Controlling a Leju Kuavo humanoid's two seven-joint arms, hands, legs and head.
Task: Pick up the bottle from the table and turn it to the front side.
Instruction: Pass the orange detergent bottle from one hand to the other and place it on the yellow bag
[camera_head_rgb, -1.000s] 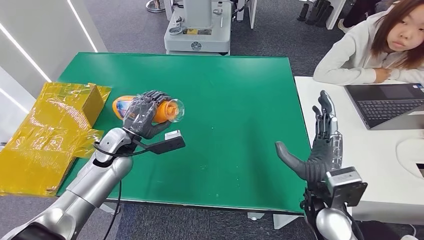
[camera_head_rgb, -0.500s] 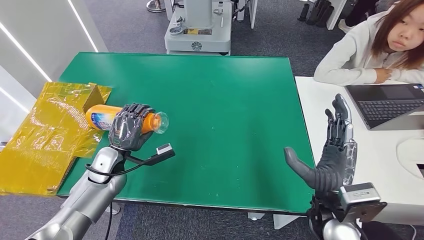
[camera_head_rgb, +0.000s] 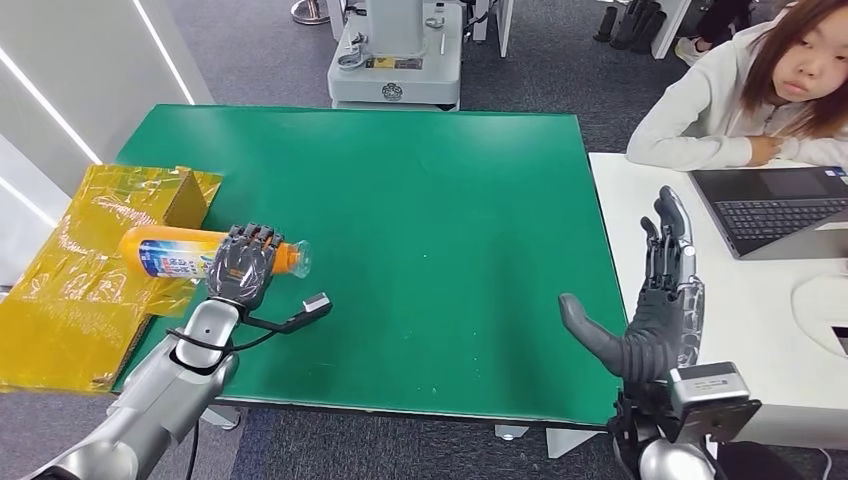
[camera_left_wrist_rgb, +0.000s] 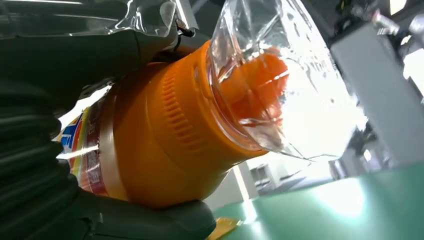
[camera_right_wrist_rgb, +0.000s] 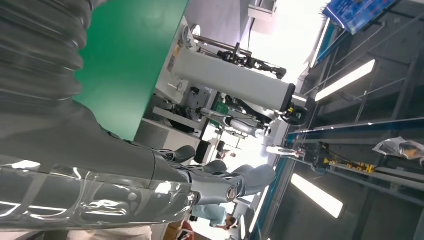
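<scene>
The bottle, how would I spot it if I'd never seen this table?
Look at the green table, then its left edge by the crumpled yellow wrapping. There the robot's left hand grips the orange bottle lying sideways: nothing else nearby has its clear cap and printed label.

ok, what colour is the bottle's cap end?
Orange, under a clear plastic cover; the bottle shows best in the left wrist view.
</scene>
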